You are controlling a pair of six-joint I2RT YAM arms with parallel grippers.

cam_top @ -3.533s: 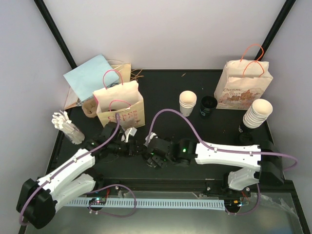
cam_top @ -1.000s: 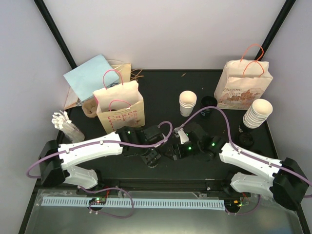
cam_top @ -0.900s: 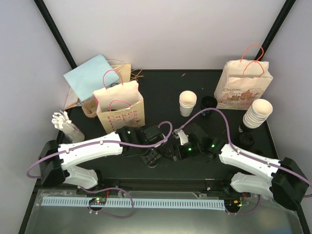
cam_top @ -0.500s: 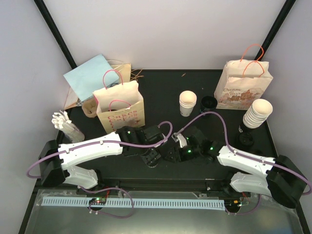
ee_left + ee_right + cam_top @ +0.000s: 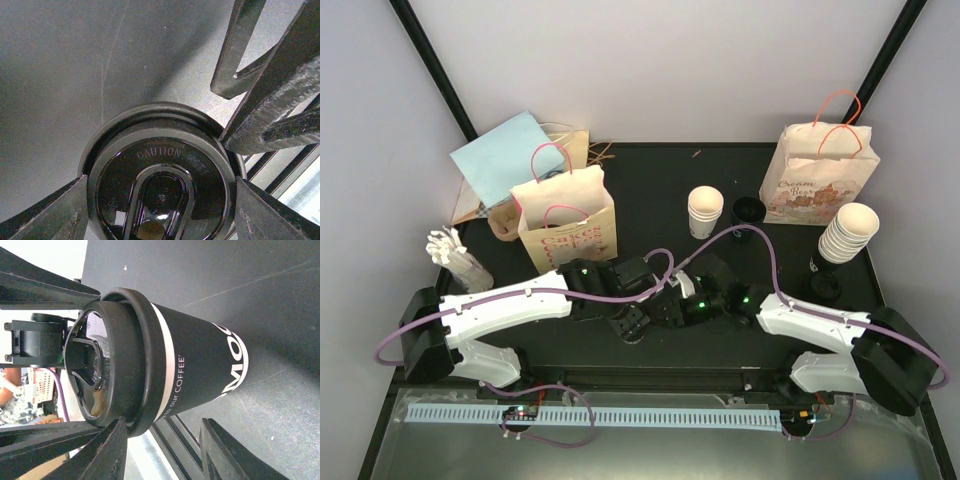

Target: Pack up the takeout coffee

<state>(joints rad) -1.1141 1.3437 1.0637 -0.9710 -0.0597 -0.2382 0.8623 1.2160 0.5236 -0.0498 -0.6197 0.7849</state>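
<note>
The takeout coffee is a black paper cup with a white band and a black lid marked CAUTION HOT. It stands near the table's front middle, mostly hidden under the arms in the top view. My left gripper comes down from above, its fingers pressed on opposite sides of the lid's rim. My right gripper reaches in from the right, its jaws apart. One fingertip sits at the lid's rim, the other lower beside the cup's wall. In the top view the left gripper and the right gripper meet.
A tan paper bag with pink handles stands open at the left, a printed one at the back right. White cup stacks, black lids, a blue sheet and white packets ring the work area.
The right gripper has slid left up to the cup and its jaws have narrowed. The left gripper has stayed on the lid.
</note>
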